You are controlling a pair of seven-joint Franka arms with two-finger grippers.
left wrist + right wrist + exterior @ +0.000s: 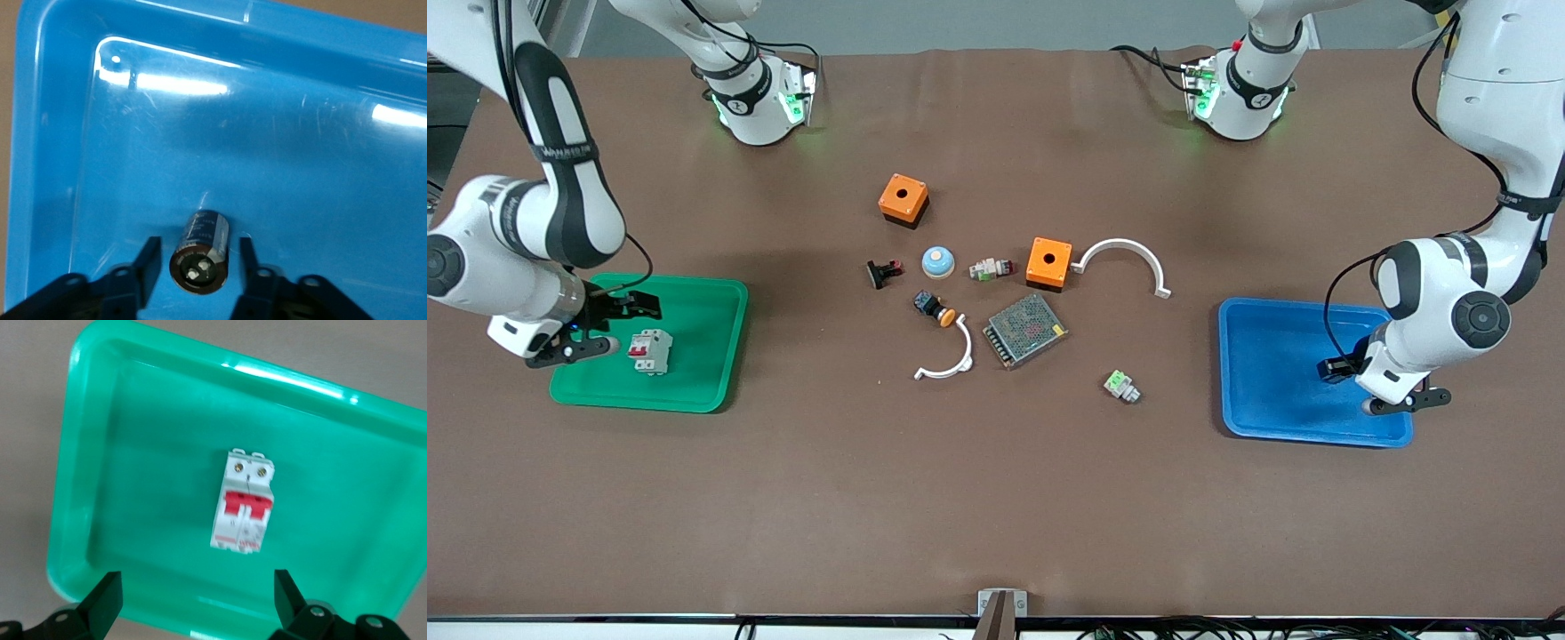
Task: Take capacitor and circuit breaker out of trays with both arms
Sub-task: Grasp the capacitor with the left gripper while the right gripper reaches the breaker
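A brown bench (996, 498) holds two shallow trays, with small electrical parts scattered between them. In the blue tray (1272, 373), at the left arm's end, the capacitor (201, 250) lies on its side directly between the fingers of the left pincer (200, 263), its dark brown end toward the wrist camera and its long axis running along the fingers. A narrow gap shows on each side, so the pincer brackets it without yet grasping it. In the green tray (694, 356), at the right arm's end, the circuit breaker (242, 510) lies face up, red levers showing. The right pincer (195, 595) hovers over the tray's edge, fingers spread wide and released, the breaker just ahead of them, its long axis pointing along their reach.
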